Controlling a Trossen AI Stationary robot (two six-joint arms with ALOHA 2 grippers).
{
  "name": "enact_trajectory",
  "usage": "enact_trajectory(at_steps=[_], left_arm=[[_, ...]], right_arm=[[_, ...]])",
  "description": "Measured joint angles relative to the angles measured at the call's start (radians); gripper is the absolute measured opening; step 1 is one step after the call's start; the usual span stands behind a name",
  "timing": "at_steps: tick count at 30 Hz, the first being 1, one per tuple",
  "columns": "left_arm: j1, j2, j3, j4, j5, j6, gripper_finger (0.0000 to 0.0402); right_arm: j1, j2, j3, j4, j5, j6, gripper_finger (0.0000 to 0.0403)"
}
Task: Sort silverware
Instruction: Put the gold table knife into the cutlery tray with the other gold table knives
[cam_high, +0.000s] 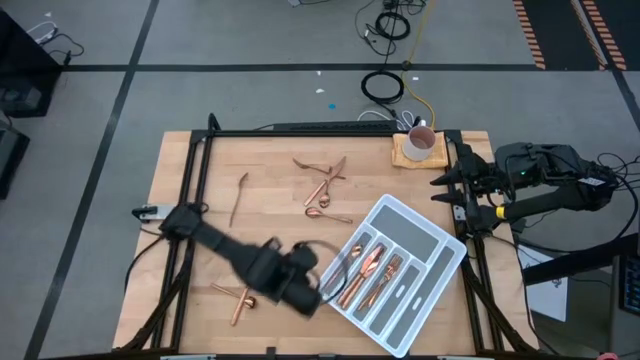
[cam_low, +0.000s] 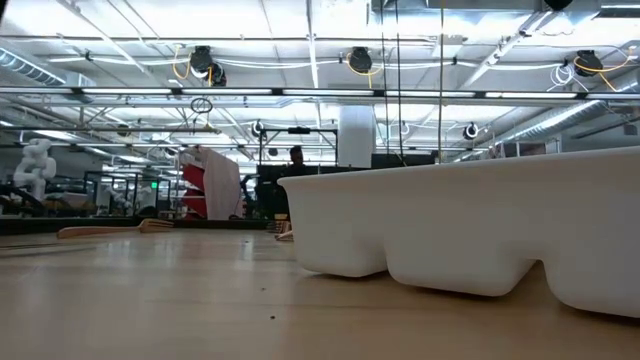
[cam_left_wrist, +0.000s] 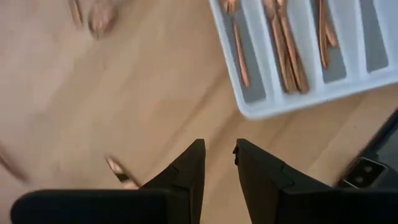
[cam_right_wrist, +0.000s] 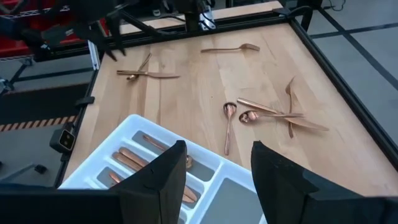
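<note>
Sorting part done. Tray (cam_high: 432, 236) lies at lower right of worktop (cam_high: 270, 210) in high view; several copper pieces (cam_high: 372, 268) already in its long slots. Left to sort: crossed cluster (cam_high: 325, 180) at upper centre, lone piece (cam_high: 239, 194) at centre left, crossed pair (cam_high: 236, 297) at lower left. Left hand (cam_left_wrist: 219, 163) hovers near tray's lower-left edge, fingers slightly spread, pinching nothing. Right hand (cam_right_wrist: 216, 167) waits over worktop's right side, fingers spread, empty. Mug on coaster (cam_high: 419, 146) at upper right.
</note>
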Motion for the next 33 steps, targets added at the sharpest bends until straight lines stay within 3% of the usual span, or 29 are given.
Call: enact_trajectory(at_steps=[11, 17, 22, 26, 30, 33], left_arm=[[-0.187, -0.006, -0.308, -0.002, 0.199, -0.631, 0.0098], [-0.198, -0.081, -0.46, 0.035, 0.254, -0.712, 0.0098], [-0.205, -0.263, -0.685, 0.178, 0.212, -0.803, 0.0098], [-0.224, -0.409, -0.935, 0.476, 0.211, -0.889, 0.0098], [-0.228, -0.439, -1.127, 0.804, 0.22, -0.887, 0.0098], [-0.222, -0.439, -1.181, 0.853, 0.266, -0.888, 0.0098]], right_arm=[[0.0, 0.0, 0.0, 0.001, 0.0, -0.023, 0.0167], [0.0, 0.0, 0.0, 0.009, 0.0, -0.023, 0.0167], [0.0, 0.0, 0.0, 0.026, 0.0, -0.008, 0.0167], [0.0, 0.0, 0.0, 0.026, 0.0, 0.001, 0.0167], [0.0, 0.0, 0.0, 0.025, 0.0, 0.002, 0.0167], [0.0, 0.0, 0.0, 0.025, 0.0, 0.002, 0.0167]])
